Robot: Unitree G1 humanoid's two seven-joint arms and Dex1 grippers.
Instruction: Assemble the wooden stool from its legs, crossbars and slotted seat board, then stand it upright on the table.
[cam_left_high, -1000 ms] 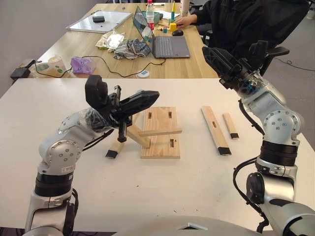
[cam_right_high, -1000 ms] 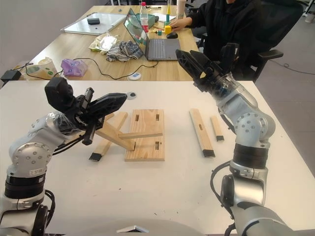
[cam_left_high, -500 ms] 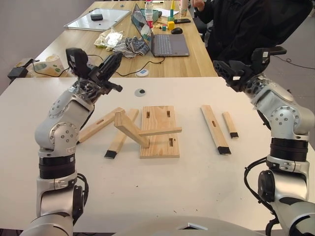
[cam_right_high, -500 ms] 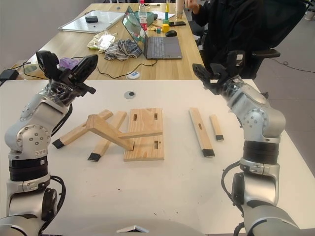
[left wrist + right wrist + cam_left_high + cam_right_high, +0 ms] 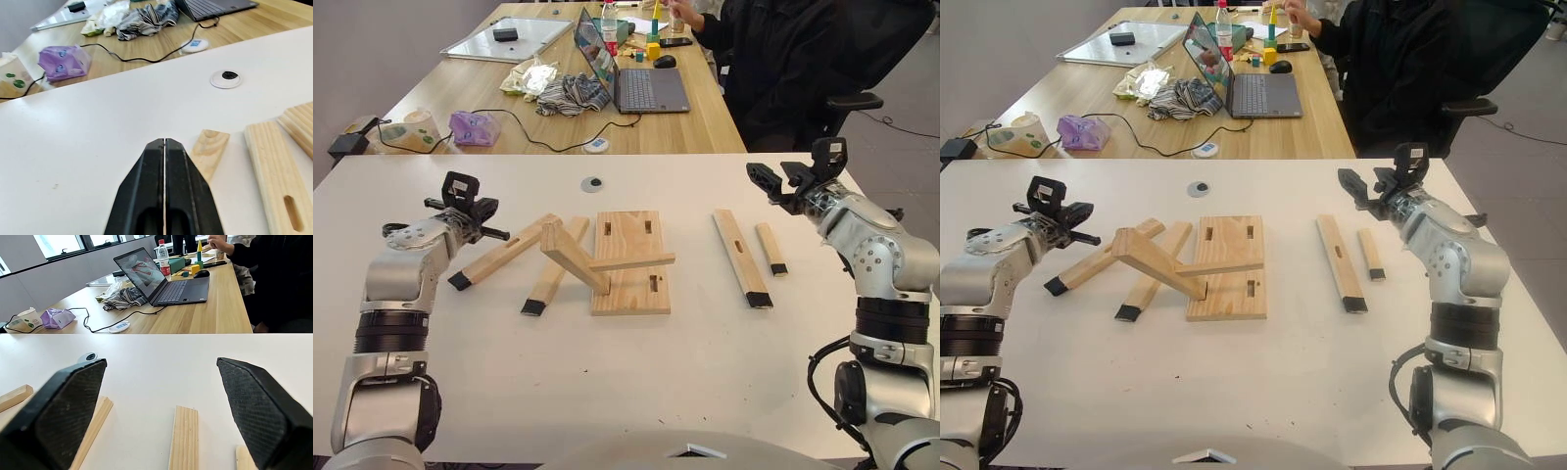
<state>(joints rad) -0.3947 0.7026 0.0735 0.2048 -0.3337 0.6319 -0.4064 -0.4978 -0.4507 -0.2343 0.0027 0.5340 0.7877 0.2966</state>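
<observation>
The slotted seat board (image 5: 626,290) lies flat in the middle of the white table (image 5: 705,392), slots facing up; a tilted leg (image 5: 570,257) leans over its left edge with one end raised, and a crossbar (image 5: 641,260) joined to it runs across the board toward the right. Two loose legs lie left of the board; the nearer leg (image 5: 551,274) is just beside it, its black foot pointing at the near edge; the outer leg (image 5: 501,253) angles off toward the table's left edge, slot upward. On the right, well apart from the board, a long slotted leg (image 5: 741,257) lies lengthwise; a short crossbar piece (image 5: 771,248) lies just beside it, closer to the right edge. The left gripper (image 5: 165,143) hangs low over the table toward the left edge, near the outer leg, its fingers pressed together with nothing between them; the right gripper (image 5: 160,367) is up over the far right part of the table, pads spread wide, holding nothing.
</observation>
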